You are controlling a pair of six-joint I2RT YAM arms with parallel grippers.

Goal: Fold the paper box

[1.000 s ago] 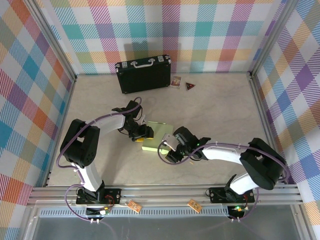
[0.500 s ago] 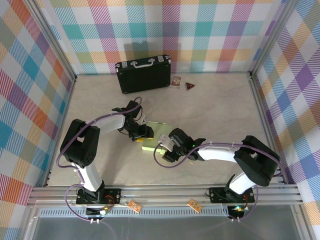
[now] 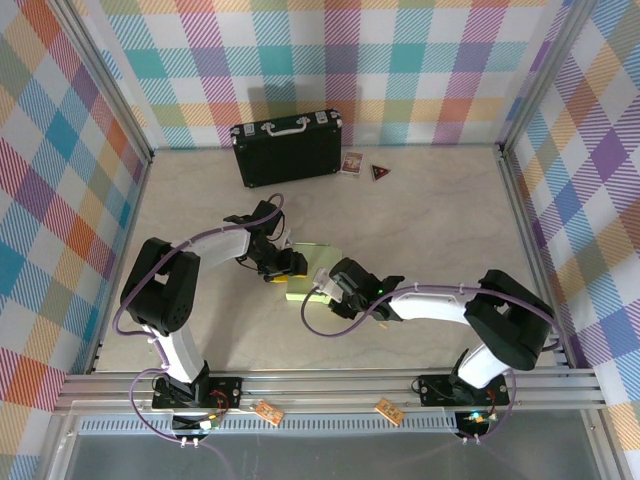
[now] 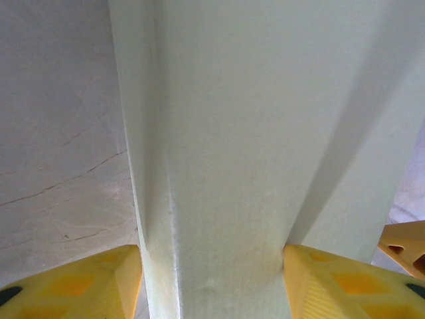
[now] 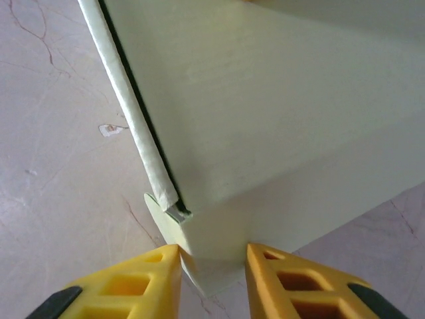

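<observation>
The paper box (image 3: pixel 318 262), pale green and partly folded into a small block, lies at the table's middle. My left gripper (image 3: pixel 287 266) comes at it from the left and is part open. In the left wrist view the yellow fingers (image 4: pixel 99 279) stand apart, one at the left edge of the paper box (image 4: pixel 252 133) and one over its top face. My right gripper (image 3: pixel 326 287) is at the box's near right corner. In the right wrist view the right gripper (image 5: pixel 212 256) pinches that corner of the paper box (image 5: pixel 279 100), with a small rounded flap (image 5: pixel 159 216) sticking out against the left fingertip.
A black case (image 3: pixel 287 148) with a metal handle stands at the back wall. Beside it lie a small card (image 3: pixel 351 163) and a dark triangular piece (image 3: pixel 379 172). Metal frame rails (image 3: pixel 520 210) edge the table.
My right gripper has slid left along the table to the box's near corner and narrowed onto it. The left gripper and the box have kept their place.
</observation>
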